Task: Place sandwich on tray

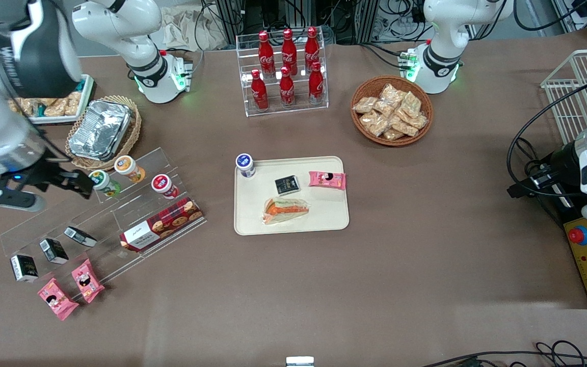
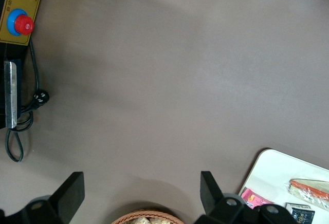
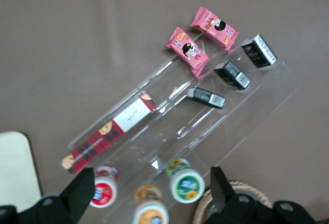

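sandwich [image 1: 286, 210] laid on tray [image 1: 324, 216] | gripper [image 1: 72, 182] held above the stepped display [image 1: 135, 204], well apart from tray | jaws wide, nothing gripped

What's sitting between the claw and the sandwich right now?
In the front view, the claw hangs open over the clear stepped rack. Its cups and biscuit box lie between it and the sandwich on the tray.

Cream tray [image 1: 329, 216]; sandwich [image 1: 286, 209] orange-green; gripper [image 3: 149, 196] black.
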Available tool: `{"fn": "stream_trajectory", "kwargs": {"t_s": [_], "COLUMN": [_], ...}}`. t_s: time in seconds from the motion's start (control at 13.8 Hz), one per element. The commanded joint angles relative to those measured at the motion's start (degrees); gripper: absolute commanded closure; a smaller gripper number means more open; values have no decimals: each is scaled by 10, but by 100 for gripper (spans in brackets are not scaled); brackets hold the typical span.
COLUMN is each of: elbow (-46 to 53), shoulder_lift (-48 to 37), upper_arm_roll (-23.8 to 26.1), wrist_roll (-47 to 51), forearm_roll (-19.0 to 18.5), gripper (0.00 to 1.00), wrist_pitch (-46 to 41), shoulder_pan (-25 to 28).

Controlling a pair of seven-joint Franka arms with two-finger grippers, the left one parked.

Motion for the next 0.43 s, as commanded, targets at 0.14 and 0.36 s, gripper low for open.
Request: {"fn": "stream_trajectory", "kwargs": {"t_s": [0.14, 0.36], "elbow": [19, 24], "shoulder_lift": [-16, -14], "upper_arm_roll": [-5, -1], "wrist_roll": [-87, -88], "forearm_roll": [27, 40], "gripper": [0, 0], "wrist_pitch": [-4, -13], "shoulder_pan": [-31, -53]}}
